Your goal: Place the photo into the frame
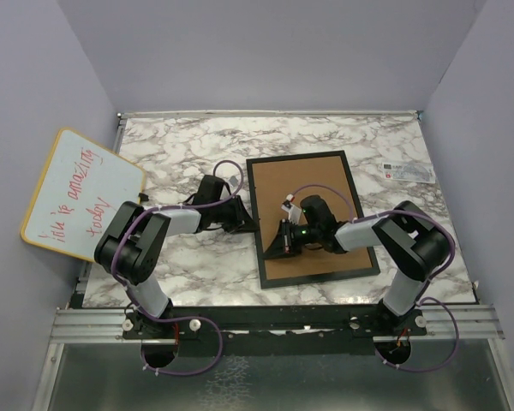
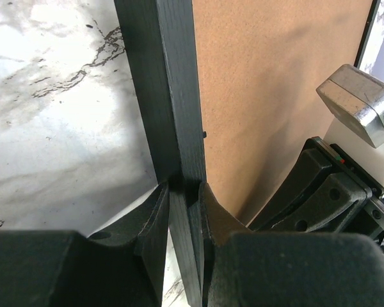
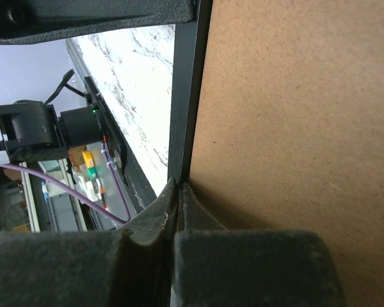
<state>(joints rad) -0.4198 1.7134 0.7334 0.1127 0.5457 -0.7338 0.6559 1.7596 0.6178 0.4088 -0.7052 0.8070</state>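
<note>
While it lay face down right of centre, frame point(image 1: 325, 276): thin black wooden rectangle on marbled bench point(image 1: 188, 154), brown backing board point(image 1: 304, 180) up.
Left jaws: clenched on frame's left rail.
Right jaws: pressed together at the board's lower-left edge.

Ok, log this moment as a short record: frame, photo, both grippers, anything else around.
frame: black, flat on the marble table, back facing up
backing board: brown, sitting inside the frame
photo: not visible
left gripper: clamped on the frame's left rail
right gripper: shut, tips at the seam between rail and backing board
whiteboard: yellow-rimmed, at the table's left edge
</note>
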